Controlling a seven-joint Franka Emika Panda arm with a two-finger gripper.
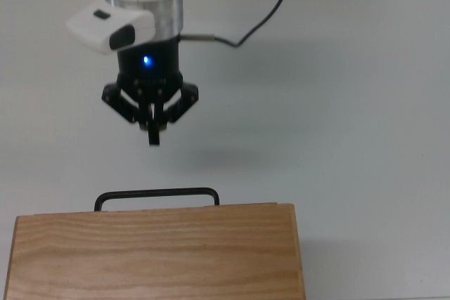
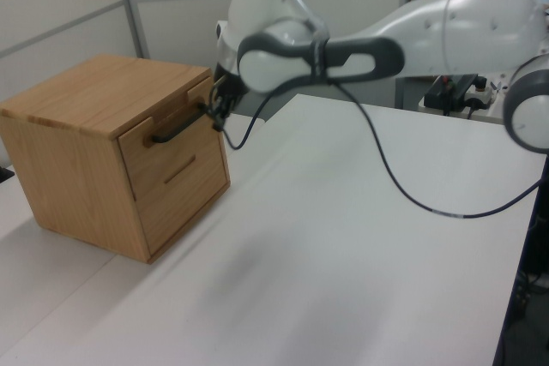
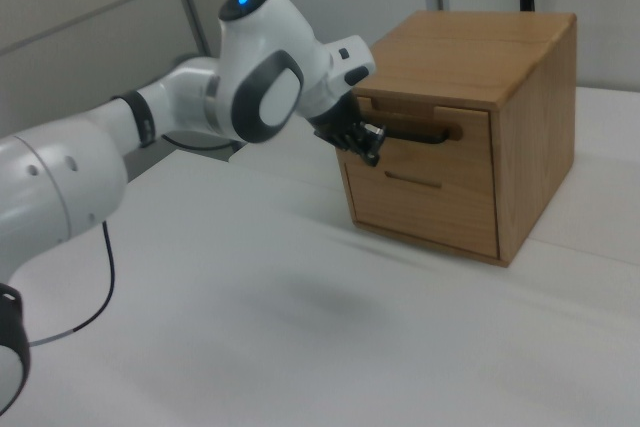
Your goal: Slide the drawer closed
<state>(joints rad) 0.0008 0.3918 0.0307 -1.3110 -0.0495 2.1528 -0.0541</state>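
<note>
The drawer (image 2: 163,145) is the upper one in the wooden cabinet (image 2: 81,96), and its front sits level with the cabinet face. In the top view only its black bar handle (image 1: 156,194) sticks out past the cabinet top (image 1: 155,254). In the right view the drawer front (image 3: 425,117) and handle (image 3: 415,133) also show. My gripper (image 1: 153,134) hangs shut and holds nothing, a short way off the handle on the table side. The left view shows the gripper (image 2: 219,116) just beside the handle's right end, and the right view shows the gripper (image 3: 369,145) left of the handle.
A lower drawer (image 3: 420,199) sits beneath the upper one. A black cable (image 1: 242,34) trails from my wrist over the white table (image 1: 351,103). Shelving with small items (image 2: 515,15) stands at the left view's far right.
</note>
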